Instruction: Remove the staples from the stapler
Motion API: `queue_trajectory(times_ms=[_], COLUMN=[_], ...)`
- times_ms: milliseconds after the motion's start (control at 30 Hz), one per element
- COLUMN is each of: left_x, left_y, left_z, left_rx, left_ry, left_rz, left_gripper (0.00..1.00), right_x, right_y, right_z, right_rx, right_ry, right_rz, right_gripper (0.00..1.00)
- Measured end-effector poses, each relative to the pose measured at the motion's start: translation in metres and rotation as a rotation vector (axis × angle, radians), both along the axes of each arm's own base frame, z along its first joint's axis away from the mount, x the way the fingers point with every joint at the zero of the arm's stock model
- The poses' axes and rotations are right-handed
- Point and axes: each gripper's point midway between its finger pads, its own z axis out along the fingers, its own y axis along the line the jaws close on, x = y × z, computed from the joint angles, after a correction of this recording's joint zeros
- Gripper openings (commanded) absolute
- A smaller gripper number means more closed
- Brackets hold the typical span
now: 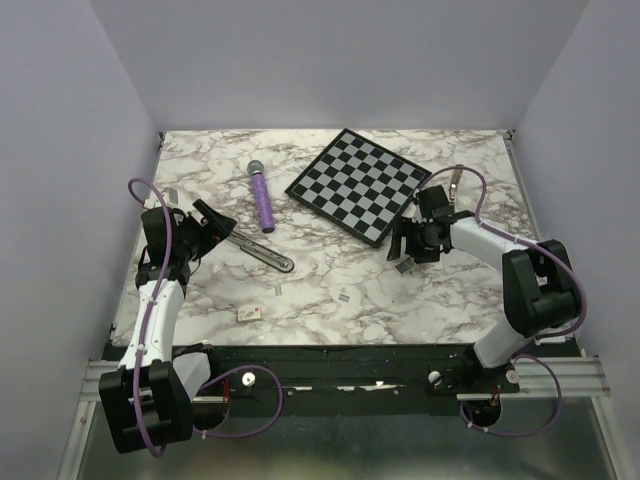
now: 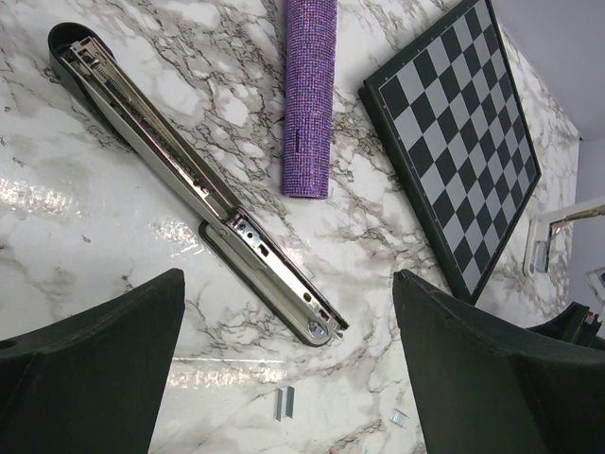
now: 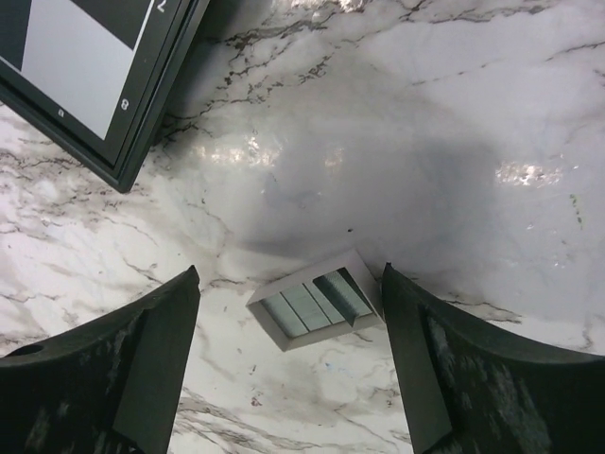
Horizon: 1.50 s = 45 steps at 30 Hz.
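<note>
The stapler lies on the marble counter well to the left of the checkerboard, with the purple cylinder between the two. In the left wrist view the stapler is swung open and stretched out long. Its silver channel faces up and its rounded dark end points away from the checkerboard. The purple cylinder lies just beside it, apart from it.

The left pincer hangs over the stapler's far end from the board. Its jaws stand wide apart and hold nothing; seen from its wrist, the left pincer frames the stapler's near tip. Two loose bits of staples lie on the counter close by.

The right pincer is low over the counter at the checkerboard's near corner. Seen from its wrist, the right pincer is open, and a short strip of staples lies flat on the counter between its fingers. There is bare counter on the strip's left side. Whether the right finger touches the strip I cannot tell. A corner of the checkerboard shows beyond.
</note>
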Motion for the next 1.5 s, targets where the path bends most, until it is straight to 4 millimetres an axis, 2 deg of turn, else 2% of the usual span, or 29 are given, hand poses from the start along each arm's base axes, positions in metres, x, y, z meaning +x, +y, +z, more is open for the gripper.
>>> queue_trajectory(times_ms=[267, 500, 667, 800, 867, 933, 1000, 1067, 1167, 1267, 1500], left_x=[0.0, -0.001, -0.003, -0.007, -0.008, -0.012, -0.017, -0.021, -0.025, -0.027, -0.028], left_y=[-0.003, -0.004, -0.009, -0.013, -0.015, -0.016, -0.016, -0.013, -0.008, -0.005, -0.002], left_z=[0.0, 0.0, 0.0, 0.002, 0.004, 0.004, 0.007, 0.015, 0.022, 0.018, 0.015], left_rx=[0.0, 0.001, 0.012, 0.043, 0.054, 0.065, 0.078, 0.096, 0.122, 0.132, 0.141], left_ry=[0.001, 0.001, -0.001, -0.002, -0.008, -0.006, -0.01, -0.036, -0.06, -0.042, -0.025], left_rz=[-0.009, -0.012, -0.035, -0.052, -0.065, -0.072, -0.068, -0.054, -0.032, -0.018, -0.004], left_gripper=[0.96, 0.96, 0.96, 0.96, 0.96, 0.96, 0.97, 0.99, 0.99, 0.99, 0.99], right_x=[-0.021, -0.028, -0.031, -0.031, -0.029, -0.031, -0.036, -0.043, -0.054, -0.064, -0.083], right_y=[0.02, 0.037, 0.028, 0.026, 0.037, 0.058, 0.079, 0.097, 0.121, 0.138, 0.152], right_z=[0.004, 0.005, 0.006, 0.022, 0.036, 0.048, 0.054, 0.055, 0.049, 0.037, 0.021], right_rx=[0.054, 0.075, 0.025, -0.019, -0.028, -0.023, -0.016, -0.013, -0.014, -0.037, -0.077], right_ry=[0.013, 0.009, 0.014, -0.034, -0.093, -0.146, -0.184, -0.198, -0.197, -0.188, -0.188], right_rz=[0.06, 0.107, 0.092, 0.112, 0.169, 0.26, 0.351, 0.428, 0.538, 0.637, 0.792], right_gripper=[0.83, 0.83, 0.82, 0.77, 0.74, 0.7, 0.64, 0.63, 0.64, 0.65, 0.63])
